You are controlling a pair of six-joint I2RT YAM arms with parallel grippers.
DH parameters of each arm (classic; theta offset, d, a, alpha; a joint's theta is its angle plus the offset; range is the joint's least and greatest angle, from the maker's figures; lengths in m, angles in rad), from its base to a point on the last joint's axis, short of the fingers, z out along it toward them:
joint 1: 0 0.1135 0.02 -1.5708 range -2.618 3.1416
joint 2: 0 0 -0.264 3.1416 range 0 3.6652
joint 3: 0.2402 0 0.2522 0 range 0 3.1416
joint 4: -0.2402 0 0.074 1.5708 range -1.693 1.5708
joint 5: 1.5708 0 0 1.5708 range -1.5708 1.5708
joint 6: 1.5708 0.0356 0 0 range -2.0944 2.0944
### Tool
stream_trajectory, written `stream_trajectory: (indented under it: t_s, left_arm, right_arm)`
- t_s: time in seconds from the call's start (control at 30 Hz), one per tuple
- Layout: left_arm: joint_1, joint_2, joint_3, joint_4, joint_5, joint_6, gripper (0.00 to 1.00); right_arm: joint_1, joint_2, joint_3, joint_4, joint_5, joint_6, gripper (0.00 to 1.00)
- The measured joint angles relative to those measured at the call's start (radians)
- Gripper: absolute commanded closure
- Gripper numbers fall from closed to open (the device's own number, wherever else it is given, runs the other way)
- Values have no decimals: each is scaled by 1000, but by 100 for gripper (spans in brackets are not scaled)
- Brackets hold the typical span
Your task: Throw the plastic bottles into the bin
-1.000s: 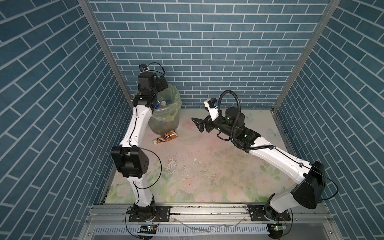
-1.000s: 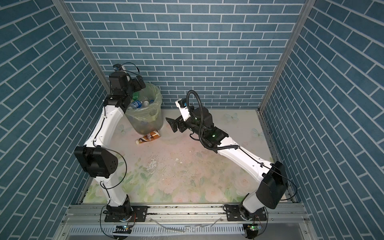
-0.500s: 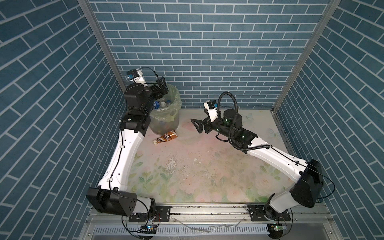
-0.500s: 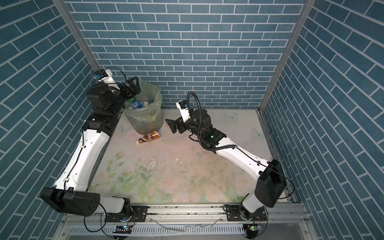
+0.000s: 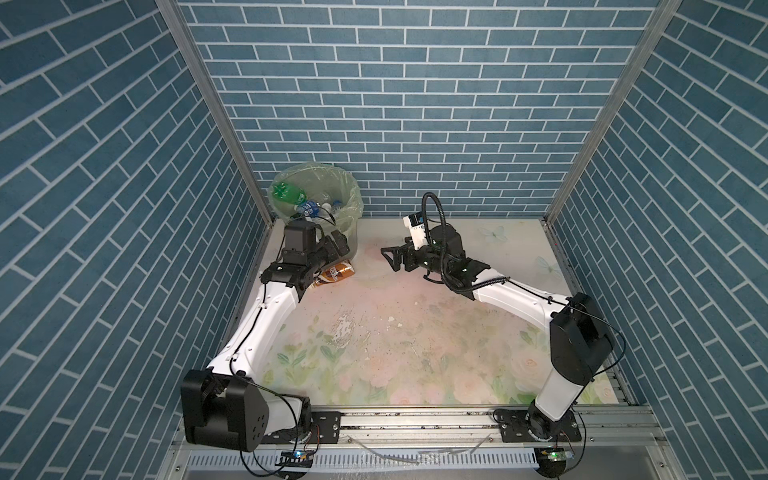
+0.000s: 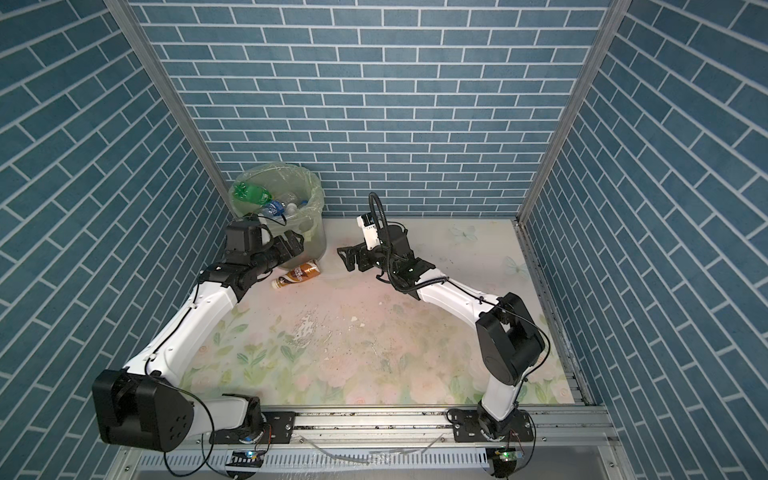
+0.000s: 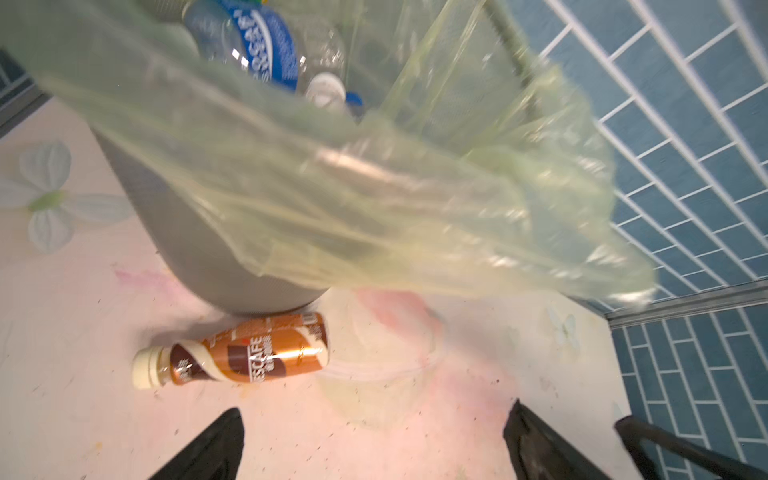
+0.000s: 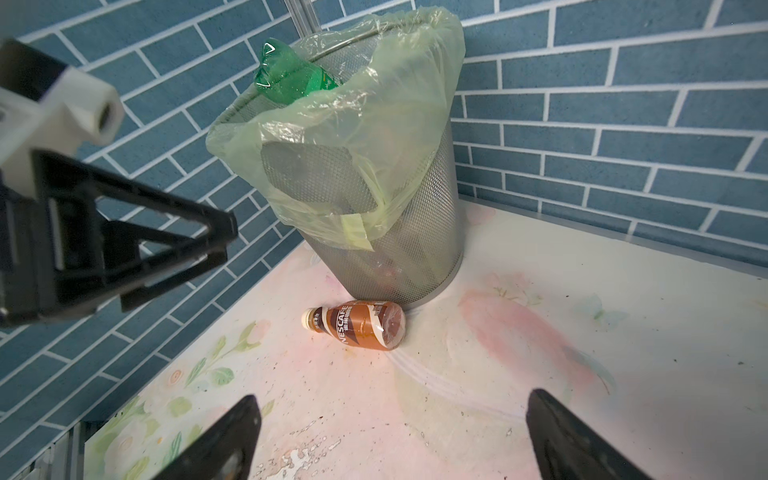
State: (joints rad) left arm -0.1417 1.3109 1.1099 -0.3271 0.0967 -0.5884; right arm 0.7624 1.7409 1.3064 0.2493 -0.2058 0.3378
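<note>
While the floral table (image 5: 415, 332) is bearing one stray item, the bin (image 5: 355, 199) in its far left corner is holding the other plastic bottles (image 5: 309, 205), with a green bottle (image 8: 286, 79) poking above the rim. The left gripper (image 7: 376, 417) and right gripper (image 8: 390, 409) are hanging released and empty, facing the brown-labelled bottle (image 6: 300, 272) that is lying on its side against the bin's foot. Being round, it is liable to roll from a skewed pinch, and converging arms are risking a collision.
</note>
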Motion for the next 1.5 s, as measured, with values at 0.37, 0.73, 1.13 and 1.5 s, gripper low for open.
stream_trajectory:
  t_s: [0.37, 0.73, 1.13, 1.5]
  left_arm:
    - [26, 109, -159, -9, 14, -28, 1]
    - [227, 109, -364, 155, 166, -175, 1]
    - [340, 231, -412, 361, 267, -339, 1]
    - [381, 316, -314, 408, 270, -387, 1]
  right_arm:
    - [-11, 152, 3, 125, -100, 127, 1]
    - [-12, 503, 201, 142, -197, 238, 1]
    - [-1, 639, 391, 148, -255, 277, 1]
    - [19, 721, 505, 129, -293, 295, 1]
